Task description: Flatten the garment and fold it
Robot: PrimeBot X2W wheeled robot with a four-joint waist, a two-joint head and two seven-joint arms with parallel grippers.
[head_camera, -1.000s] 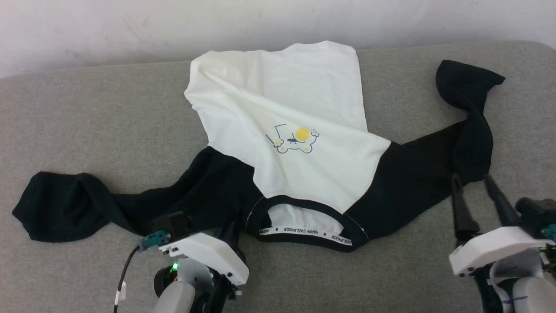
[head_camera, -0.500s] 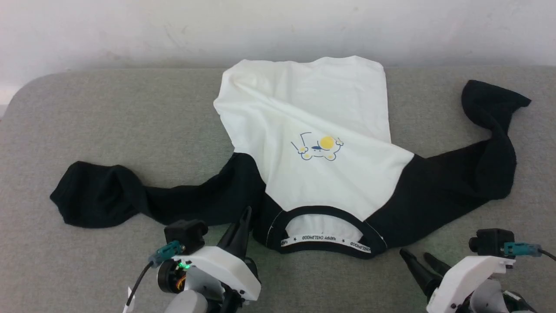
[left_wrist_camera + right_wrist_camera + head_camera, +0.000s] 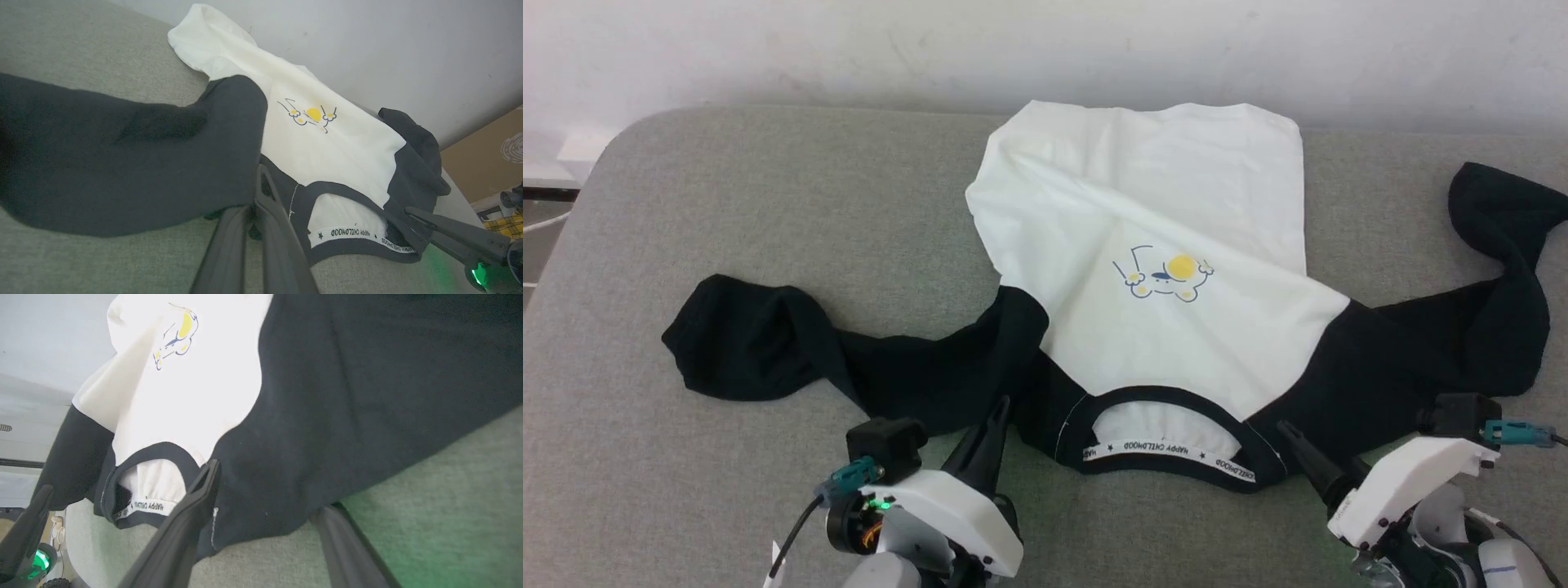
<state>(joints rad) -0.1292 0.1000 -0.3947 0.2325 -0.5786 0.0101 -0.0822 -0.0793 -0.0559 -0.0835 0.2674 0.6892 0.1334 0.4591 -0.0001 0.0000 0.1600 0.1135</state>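
Garment [image 3: 1176,343] spread face up on the grey counter [image 3: 768,204], front print [image 3: 1164,276] showing. The long axis of the cream body runs from the black collar [image 3: 1168,396], at the near edge beside the robot, to the hem [image 3: 1160,110], which points at the wall [image 3: 849,41]; the axis leans slightly to the left going away. The left sleeve [image 3: 768,351] lies crosswise to the left and ends in a bunched cuff. The right sleeve [image 3: 1462,351] runs right, then bends back toward the wall. Left pincer [image 3: 999,406]: fingers pressed together, pinching the black shoulder cloth just left of the collar. Right pincer [image 3: 269,486]: jaws spread wide, straddling the edge of the black right shoulder, one finger above the cloth by the collar, the other at its underside.
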